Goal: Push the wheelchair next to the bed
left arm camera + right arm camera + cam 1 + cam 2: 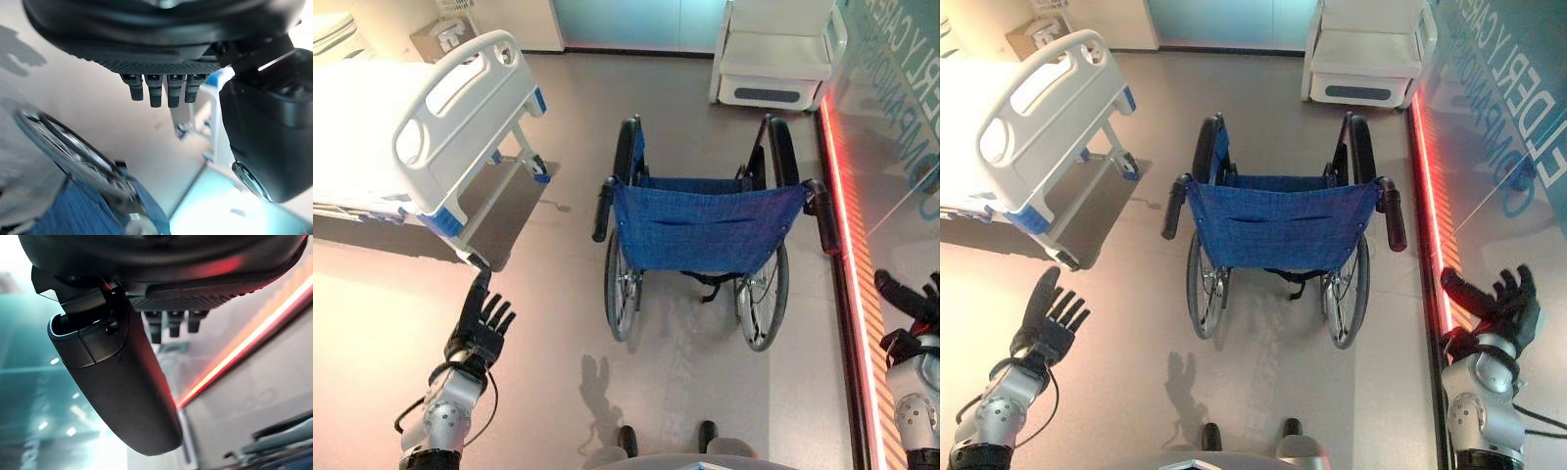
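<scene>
Here your left hand [481,328] and right hand [1503,304] hung open, empty, flanking the wheelchair [705,230], evidently lined up for its handles; the bed [431,127] lay beyond its left side.

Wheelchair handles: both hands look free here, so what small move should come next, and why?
Probably reach both hands forward to the push handles. The left hand and right hand are open and raised, well short of the wheelchair. Its left handle and right handle point back toward the robot, ungrasped. The bed stands ahead on the left, so pushing must wait for a grip.
</scene>
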